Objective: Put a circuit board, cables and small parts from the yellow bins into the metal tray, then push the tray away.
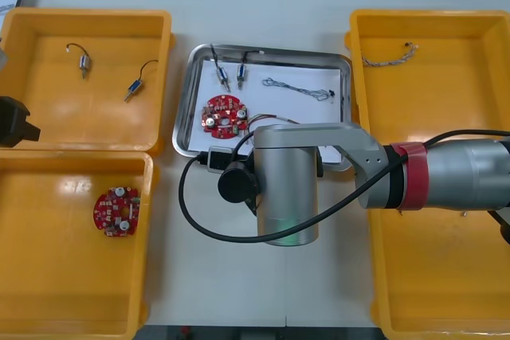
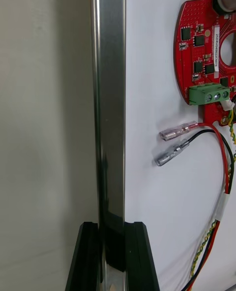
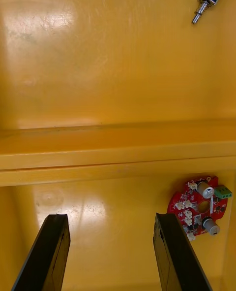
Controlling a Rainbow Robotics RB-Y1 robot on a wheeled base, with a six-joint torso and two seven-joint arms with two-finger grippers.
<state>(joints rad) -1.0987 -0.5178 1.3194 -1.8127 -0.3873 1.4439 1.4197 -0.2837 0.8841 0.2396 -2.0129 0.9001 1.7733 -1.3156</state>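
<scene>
The metal tray [image 1: 271, 52] lies between the bins, white inside. It holds a red circuit board [image 1: 224, 115], two small metal parts [image 1: 224, 77], and a thin twisted cable [image 1: 299, 89]. In the right wrist view my right gripper [image 2: 112, 227] is shut on the tray's near rim [image 2: 109, 99], with the board [image 2: 206, 49] and its red and black leads [image 2: 196, 133] just inside. My right arm's wrist [image 1: 283, 189] hides those fingers from the front. My left gripper [image 3: 110, 217] hangs open over the left bins, at the table's left edge [image 1: 16, 121].
The near left bin [image 1: 48, 276] holds another red board [image 1: 116, 211]. Two small metal parts [image 1: 134, 85] lie in the far left bin. A twisted cable [image 1: 390, 56] rests in the far right bin. My right forearm crosses the near right bin [image 1: 446, 292].
</scene>
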